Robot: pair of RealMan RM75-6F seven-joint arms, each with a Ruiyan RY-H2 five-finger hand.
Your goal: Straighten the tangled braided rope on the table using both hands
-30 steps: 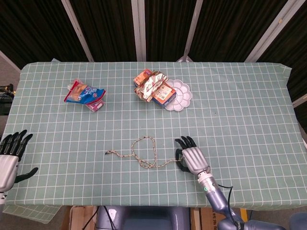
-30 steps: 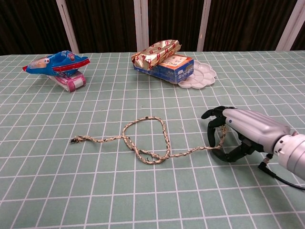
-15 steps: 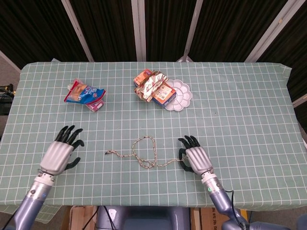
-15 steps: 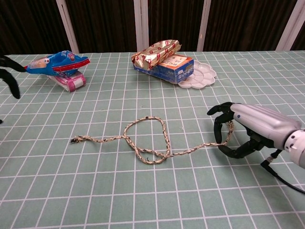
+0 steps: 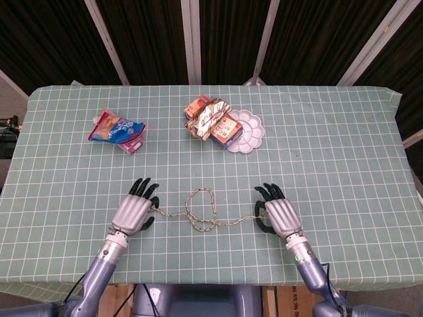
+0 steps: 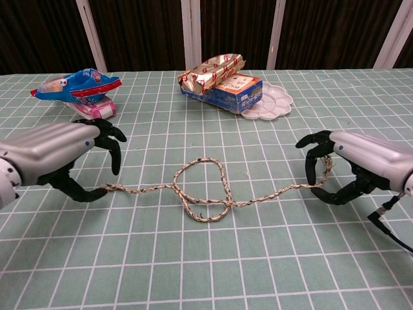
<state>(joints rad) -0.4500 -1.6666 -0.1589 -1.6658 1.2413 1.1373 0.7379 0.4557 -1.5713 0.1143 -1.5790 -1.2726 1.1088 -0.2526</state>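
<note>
The braided rope (image 5: 204, 226) lies on the green checked cloth, in a loop with a crossing at its middle (image 6: 201, 218). My right hand (image 5: 281, 215) pinches the right end, which rises off the cloth between its fingers (image 6: 328, 169). My left hand (image 5: 135, 212) arches over the left end. Its thumb (image 6: 97, 193) touches the cloth by the rope's tip and its fingers stay apart above it. The strand between the loop and the right hand runs nearly straight.
A blue snack bag (image 5: 117, 129) lies on a pink roll at the back left. Gold-wrapped packs and a box (image 5: 227, 131) sit mid-back, leaning on a white palette dish (image 5: 250, 131). The table's front edge (image 5: 198, 285) runs close behind both wrists.
My left hand has come in from the table's left edge to the rope's left end. My right hand has drawn the right end a little further right, leaving the loop about as large as before.
</note>
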